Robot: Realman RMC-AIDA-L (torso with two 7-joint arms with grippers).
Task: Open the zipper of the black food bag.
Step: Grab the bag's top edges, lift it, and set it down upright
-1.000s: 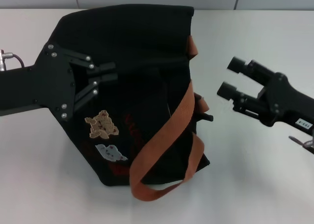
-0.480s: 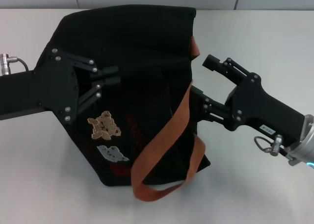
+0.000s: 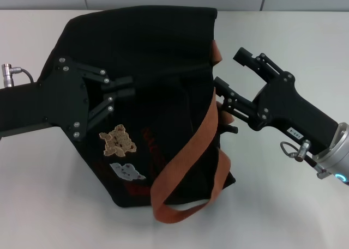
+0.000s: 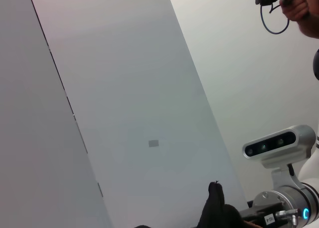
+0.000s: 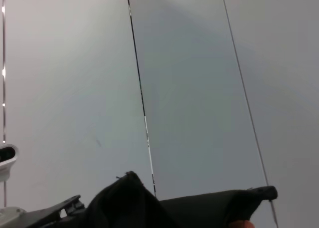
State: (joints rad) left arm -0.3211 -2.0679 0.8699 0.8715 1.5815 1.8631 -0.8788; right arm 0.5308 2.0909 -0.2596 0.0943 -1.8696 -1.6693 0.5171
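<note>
**R hand moves in at bag's side; zip not opened yet**

Nearest the robot, the orange-brown handle [image 3: 185, 167] loops over the front of the black food bag [image 3: 147, 53], w/ the tan bear patch [image 3: 118, 142] and white patch [image 3: 126, 171] just beside it. Bag lies on the white worktop [image 3: 283, 205], roughly mid-scene, between both arms.

What changed: vs half a sec ago the right hand [image 3: 230, 70] sits slightly higher and further from the robot, after swinging in from well out on the worktop a sec ago. Its fingers are spread; the lower one touches or nearly touches the bag's right side by the strap, the upper one hangs clear over the worktop. Nothing is pinched. The left hand [image 3: 119, 89] has barely shifted, a bit nearer the bear patch; fingers look close together and pressed on the bag's top fabric, prob. holding it down, though black on black means I can't tell if cloth is gripped.

Meaning for the task: this reads as an approach/re-aim, not a pull. No gap shows in the bag, so the zip looks shut.

Where the zipper is: can't pick out track or silver pull in head view. A small dark nub sticks out at the bag's right edge, just below the R hand's lower finger, poss. the pull, not sure. Wrist views show mostly wall, w/ a bit of black fabric, parts of the robot's arms and a person.
</note>
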